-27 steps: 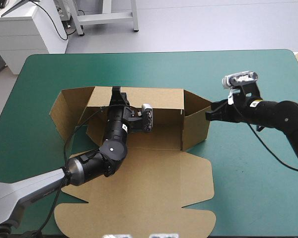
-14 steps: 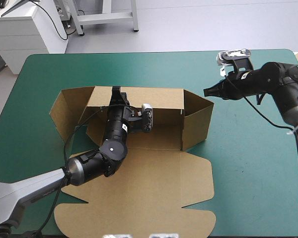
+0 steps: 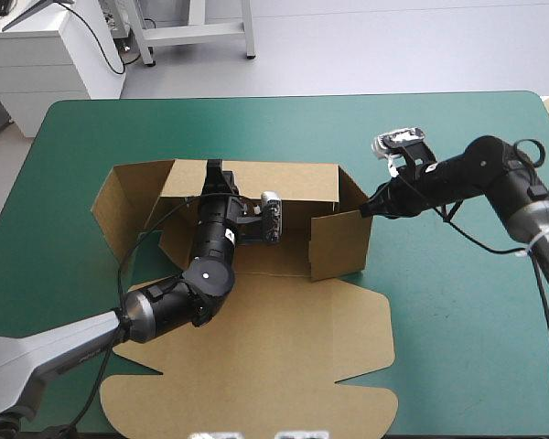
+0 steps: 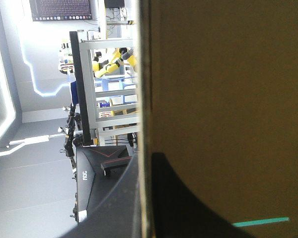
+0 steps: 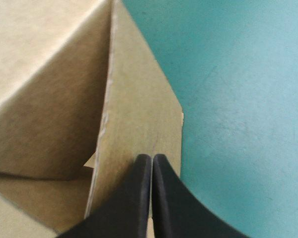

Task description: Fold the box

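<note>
One brown box [image 3: 288,261], partly raised, sits on the table [image 3: 457,347] a little left of centre. We see its far wall [image 3: 284,181] standing upright, its lid [image 3: 284,357] lying flat toward the table's near edge, and its left flap [image 3: 128,206] splayed outward. The right wall [image 3: 340,245] stands upright and angles inward across that end of the tray.

The left gripper [image 3: 214,170] reaches over the tray and pinches the top edge of the far wall. In the left wrist view we see the board's edge [image 4: 145,89] running between its black fingers [image 4: 188,198], which are all but closed upon the sheet.

The right gripper [image 3: 367,210] comes in from the table's right side. Its fingers [image 5: 174,203] are pressed together into one pointed arch and hold nothing. We find the tip touching the outer face of the right wall, close to its upper corner. In the right wrist view the teal-green cover [image 5: 238,99] lies just beside that wall, beyond the arch.
</note>
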